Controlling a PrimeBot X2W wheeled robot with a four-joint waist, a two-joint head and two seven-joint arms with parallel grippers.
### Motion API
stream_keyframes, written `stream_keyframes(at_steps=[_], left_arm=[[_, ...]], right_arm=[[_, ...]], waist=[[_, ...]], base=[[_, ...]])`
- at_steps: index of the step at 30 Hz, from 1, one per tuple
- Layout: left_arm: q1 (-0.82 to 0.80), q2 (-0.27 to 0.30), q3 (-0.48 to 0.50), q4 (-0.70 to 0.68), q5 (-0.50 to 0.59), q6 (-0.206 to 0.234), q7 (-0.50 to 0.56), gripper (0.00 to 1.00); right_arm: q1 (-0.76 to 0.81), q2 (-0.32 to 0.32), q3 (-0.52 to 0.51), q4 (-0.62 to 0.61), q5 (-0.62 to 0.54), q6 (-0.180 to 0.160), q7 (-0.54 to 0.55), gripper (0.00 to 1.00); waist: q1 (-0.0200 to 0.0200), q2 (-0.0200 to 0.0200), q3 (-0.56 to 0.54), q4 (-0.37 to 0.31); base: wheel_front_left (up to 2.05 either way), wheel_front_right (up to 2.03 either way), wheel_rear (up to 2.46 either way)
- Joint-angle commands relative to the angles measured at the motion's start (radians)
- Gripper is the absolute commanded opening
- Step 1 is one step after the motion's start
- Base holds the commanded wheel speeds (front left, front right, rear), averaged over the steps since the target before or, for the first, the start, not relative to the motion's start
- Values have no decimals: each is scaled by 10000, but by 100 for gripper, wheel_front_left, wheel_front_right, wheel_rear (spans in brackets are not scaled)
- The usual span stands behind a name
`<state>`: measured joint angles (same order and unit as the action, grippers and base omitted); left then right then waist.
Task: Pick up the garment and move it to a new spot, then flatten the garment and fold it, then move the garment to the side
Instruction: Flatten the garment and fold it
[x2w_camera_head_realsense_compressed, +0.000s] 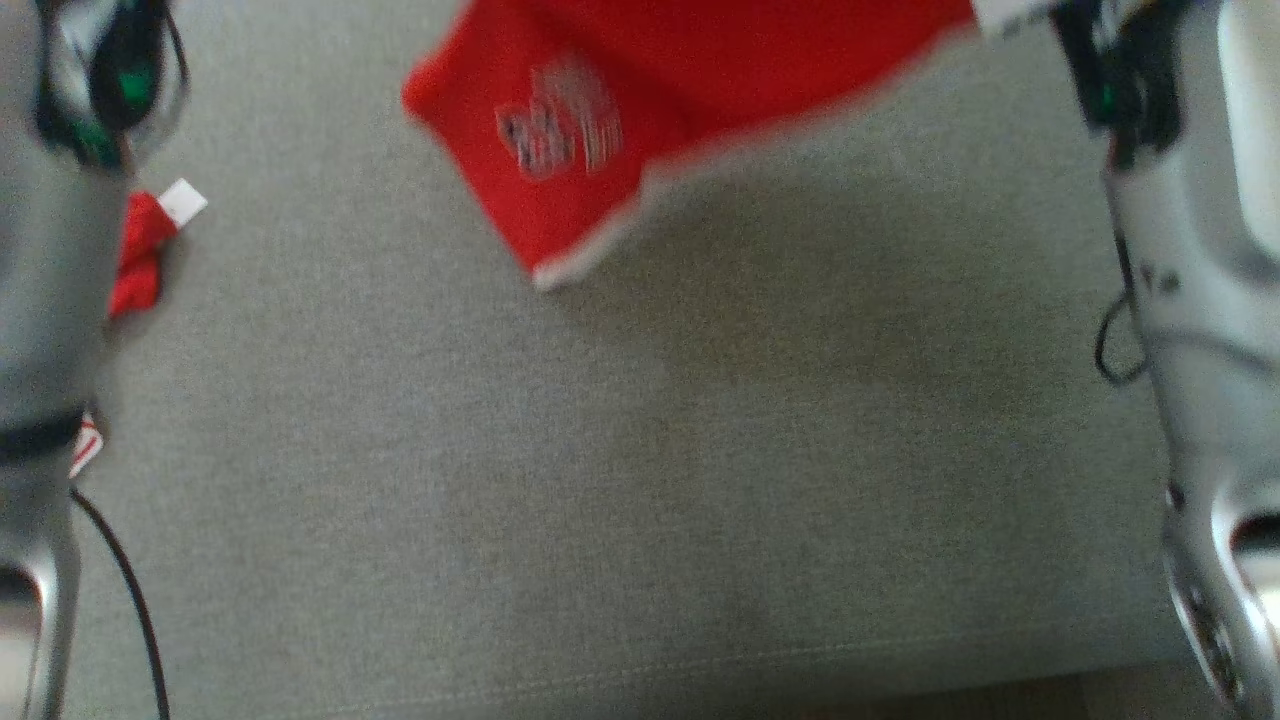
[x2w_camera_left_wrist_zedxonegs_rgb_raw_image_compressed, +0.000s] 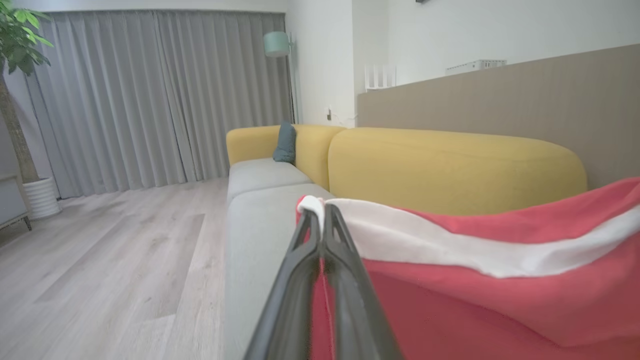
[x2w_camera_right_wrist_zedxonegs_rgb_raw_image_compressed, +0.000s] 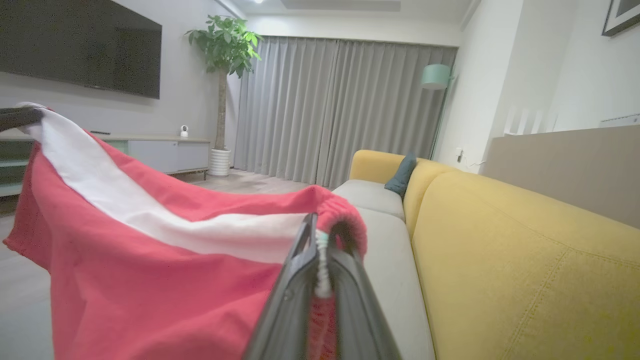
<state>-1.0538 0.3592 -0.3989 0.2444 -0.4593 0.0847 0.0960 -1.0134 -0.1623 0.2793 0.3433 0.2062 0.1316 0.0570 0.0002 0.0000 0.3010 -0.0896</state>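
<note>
The garment (x2w_camera_head_realsense_compressed: 680, 90) is a red pair of shorts with white trim and a printed logo, and it hangs in the air over the grey sofa seat (x2w_camera_head_realsense_compressed: 600, 480). In the left wrist view my left gripper (x2w_camera_left_wrist_zedxonegs_rgb_raw_image_compressed: 322, 210) is shut on a white-edged corner of the garment (x2w_camera_left_wrist_zedxonegs_rgb_raw_image_compressed: 500, 280). In the right wrist view my right gripper (x2w_camera_right_wrist_zedxonegs_rgb_raw_image_compressed: 325, 232) is shut on the gathered red waistband of the garment (x2w_camera_right_wrist_zedxonegs_rgb_raw_image_compressed: 150, 260). The cloth sags between the two grippers. The left gripper's dark fingers (x2w_camera_right_wrist_zedxonegs_rgb_raw_image_compressed: 15, 117) pinch the far white end at that view's left edge.
My pale forearms frame the head view at left (x2w_camera_head_realsense_compressed: 50, 270) and right (x2w_camera_head_realsense_compressed: 1210, 250). A yellow sofa back (x2w_camera_left_wrist_zedxonegs_rgb_raw_image_compressed: 450, 165) runs behind the seat, with a teal cushion (x2w_camera_left_wrist_zedxonegs_rgb_raw_image_compressed: 286, 142) at its far end. Wooden floor (x2w_camera_left_wrist_zedxonegs_rgb_raw_image_compressed: 100, 260), grey curtains, a potted plant (x2w_camera_right_wrist_zedxonegs_rgb_raw_image_compressed: 222, 45) and a low cabinet lie beyond.
</note>
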Motion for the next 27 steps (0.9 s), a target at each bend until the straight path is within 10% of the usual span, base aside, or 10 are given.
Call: stream_keyframes(at_steps=[1,14,27], left_arm=[[-1007,245,353,171,247,-77,-438,0],[-151,-773,-122,2610,55,-954,-3185,0],[5102,-414,279,-807,-306,-550,-3565,0]], right_arm=[[-675,353,-125,363,-344,-9,-538,0],[-768,1088,-257,4876,-1143,-9,-3130,0],[3165,813,444,2359,129,-9,-3186,0]], waist=[[-2,0,563,91],[-2,0,1640,621],[-2,0,476,710]], base=[[0,0,0],[0,0,0],[0,0,0]])
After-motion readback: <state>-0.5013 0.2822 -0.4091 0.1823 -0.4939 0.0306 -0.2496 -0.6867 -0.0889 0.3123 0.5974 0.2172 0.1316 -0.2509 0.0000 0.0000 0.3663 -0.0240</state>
